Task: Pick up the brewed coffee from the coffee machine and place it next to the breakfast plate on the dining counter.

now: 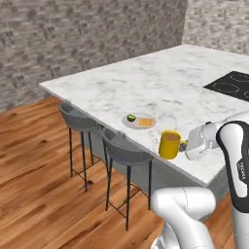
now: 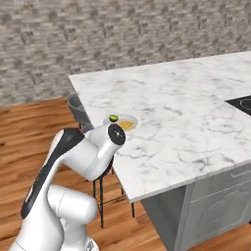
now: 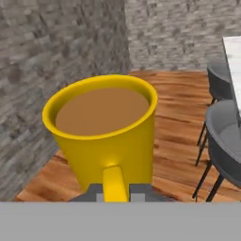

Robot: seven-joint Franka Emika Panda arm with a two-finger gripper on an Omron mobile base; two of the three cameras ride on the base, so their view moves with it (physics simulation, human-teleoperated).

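- Gripper (image 3: 115, 192) clamps the yellow mug (image 1: 169, 145) by its handle; its fingertips are mostly hidden.
- Round grey plate (image 1: 138, 121) lies on the veined marble counter (image 1: 160, 82), beside 2 grey stools (image 1: 124, 151).

Even, bright rendered light; faint shadows; textures perhaps slightly soft.

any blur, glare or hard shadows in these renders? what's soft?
Left base view: flat, even light, no glare on the marble counter; the yellow mug reads crisp. Right base view: the plate is small and soft, partly behind the arm. Hand view: the mug looms large, handle sharp, brick wall behind blurry.
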